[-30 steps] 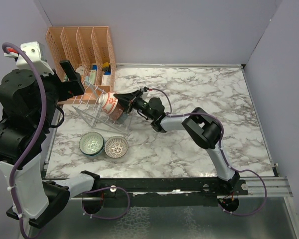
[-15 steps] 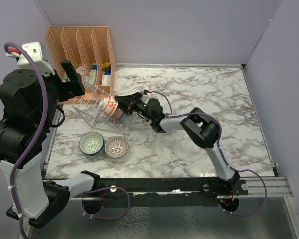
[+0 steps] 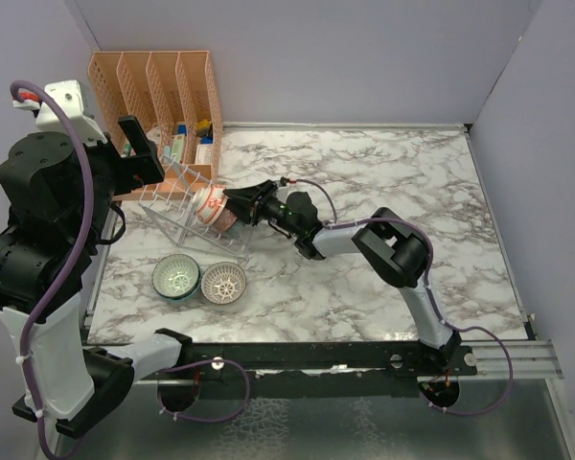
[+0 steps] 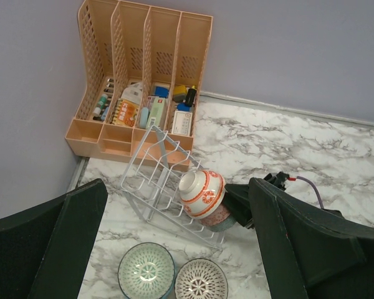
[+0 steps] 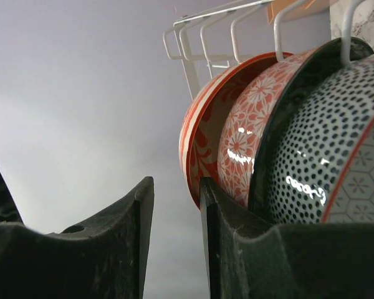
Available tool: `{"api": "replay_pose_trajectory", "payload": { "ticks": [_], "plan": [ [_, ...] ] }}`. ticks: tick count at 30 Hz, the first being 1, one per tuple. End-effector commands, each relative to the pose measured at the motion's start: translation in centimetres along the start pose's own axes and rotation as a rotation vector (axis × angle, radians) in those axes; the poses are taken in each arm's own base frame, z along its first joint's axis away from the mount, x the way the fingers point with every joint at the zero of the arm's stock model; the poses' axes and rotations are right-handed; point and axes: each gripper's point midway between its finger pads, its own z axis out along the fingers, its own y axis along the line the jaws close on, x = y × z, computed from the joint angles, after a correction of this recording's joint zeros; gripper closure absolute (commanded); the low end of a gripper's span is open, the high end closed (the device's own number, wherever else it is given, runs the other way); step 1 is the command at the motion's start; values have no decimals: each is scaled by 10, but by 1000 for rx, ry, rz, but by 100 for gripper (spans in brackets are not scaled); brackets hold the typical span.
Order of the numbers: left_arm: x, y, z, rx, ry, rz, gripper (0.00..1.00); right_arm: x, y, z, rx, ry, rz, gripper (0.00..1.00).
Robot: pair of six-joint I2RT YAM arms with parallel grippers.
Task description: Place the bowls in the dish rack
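Orange bowl (image 3: 209, 204) is in the rack (image 3: 171, 217), standing on edge between the prongs at the rack's right end

Progress: I'd call it a bit more than half done
- teal bowl (image 3: 175, 277) and grey bowl (image 3: 223, 284) are not loaded. They sit upright on the table (image 3: 383, 163), touching each other, just in front of the rack
- the left part of the rack is bare bars, so there looks to be room for both

Rack contents:
- the right wrist view shows two more patterned surfaces nested against the orange one
- these look like a red floral bowl (image 5: 237, 149) and a dotted bowl (image 5: 324, 156) with a black rim
- top view can't confirm how many bowls are in there

Right gripper (image 5: 176, 187): tips are right at the racked bowls. The fingers are parted only a sliver, with bare wall showing through the gap, so it looks released, not grasping

Left gripper (image 4: 177, 182): fingers spread wide and empty, held high over the rack

Organizer (image 3: 134, 81) behind the rack: small bottles, tubes and packets in the bottom of its slots, no bowls
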Motion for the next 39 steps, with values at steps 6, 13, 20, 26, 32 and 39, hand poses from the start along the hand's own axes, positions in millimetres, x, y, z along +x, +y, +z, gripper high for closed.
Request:
{"api": "replay_pose_trajectory", "payload": {
  "ticks": [6,13,20,26,32,39],
  "plan": [
    [-2,-2,1,9,-9,0,1,11,35,-23,-10,23,-65,64],
    [-6,-4,-1,21,-19,-8,1,19,30,-52,81,50,-151,63],
    [-10,-5,-6,29,-29,-33,1,46,24,-74,362,242,-634,55],
    [-18,-1,-12,14,-61,-76,1,73,23,-92,523,354,-1034,44],
    [-15,-6,-10,32,-51,-103,1,150,-16,-96,563,667,-1328,37],
    [-15,-6,-15,40,-54,-132,1,189,-77,-102,595,926,-1512,30]
  ]
}}
